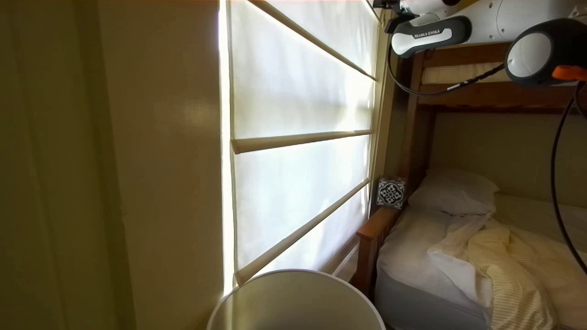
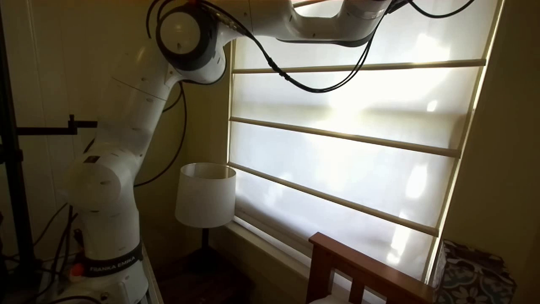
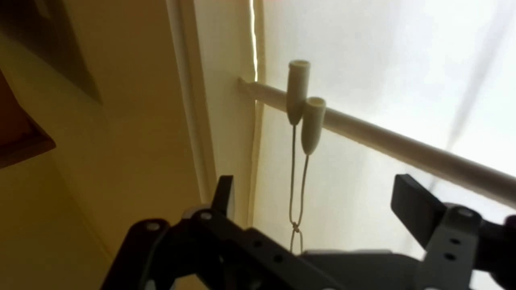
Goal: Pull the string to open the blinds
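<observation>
The blinds are a wide cream-white fabric shade with thin cross ribs, let down over the window in both exterior views; they fill the right of the wrist view. In the wrist view the string is a thin knotted cord with two pale tassels in front of a rib. My gripper is open. Its fingers stand on either side of the cord in the picture, with the cord nearer the left finger. No contact shows, and depth is unclear. The gripper's base hides the cord's lower part.
A white lamp stands by the window near the robot base. A bunk bed with a wooden post and bedding stands beside the window. A patterned box sits at the bed's corner. Black cables hang from the arm.
</observation>
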Motion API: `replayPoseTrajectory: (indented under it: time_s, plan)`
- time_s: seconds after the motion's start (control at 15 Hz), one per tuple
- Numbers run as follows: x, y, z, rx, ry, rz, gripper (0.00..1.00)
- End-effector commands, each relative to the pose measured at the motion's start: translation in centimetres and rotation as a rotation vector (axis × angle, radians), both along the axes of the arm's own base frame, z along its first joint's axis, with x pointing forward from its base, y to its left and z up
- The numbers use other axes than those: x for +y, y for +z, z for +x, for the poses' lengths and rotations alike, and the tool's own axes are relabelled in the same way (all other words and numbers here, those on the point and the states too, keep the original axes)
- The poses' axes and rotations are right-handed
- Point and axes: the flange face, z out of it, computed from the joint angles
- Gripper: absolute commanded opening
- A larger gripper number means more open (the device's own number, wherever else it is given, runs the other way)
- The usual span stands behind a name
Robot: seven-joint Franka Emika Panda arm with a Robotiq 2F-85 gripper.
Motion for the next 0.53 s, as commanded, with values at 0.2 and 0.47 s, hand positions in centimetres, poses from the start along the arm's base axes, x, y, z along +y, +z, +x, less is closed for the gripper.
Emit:
replayPoseTrajectory:
  time_s: [0.2, 0.47]
  plan:
    - [-0.8, 0.5, 0.6, -0.02, -0.07, 0.013, 0.59]
    - [-0.4, -0.1, 1.3, -0.004, -0.069, 0.018, 0.3]
